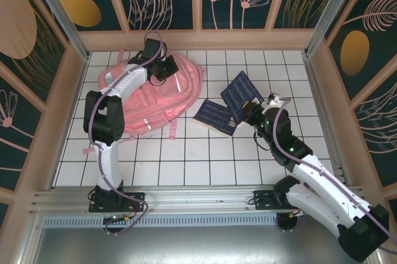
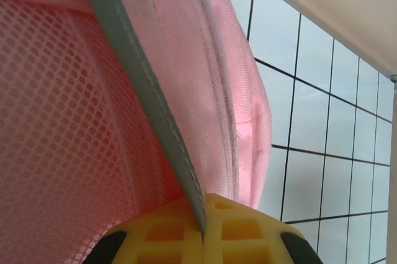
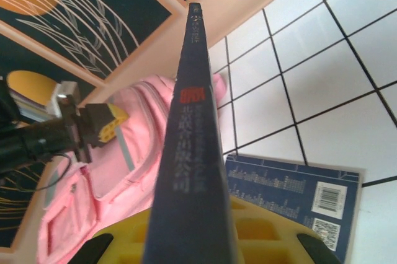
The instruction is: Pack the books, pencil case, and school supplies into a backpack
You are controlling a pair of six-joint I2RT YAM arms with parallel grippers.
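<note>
Both clenched: left tool (image 2: 203,236) on backpack (image 1: 186,87) stripe, right tool (image 1: 252,113) gripping navy book (image 3: 195,152).

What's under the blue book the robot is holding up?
Another dark blue book lies flat on the white tiled table, barcode stickers up. The held book in the right hand covers part of it, so that bit is hidden.
</note>
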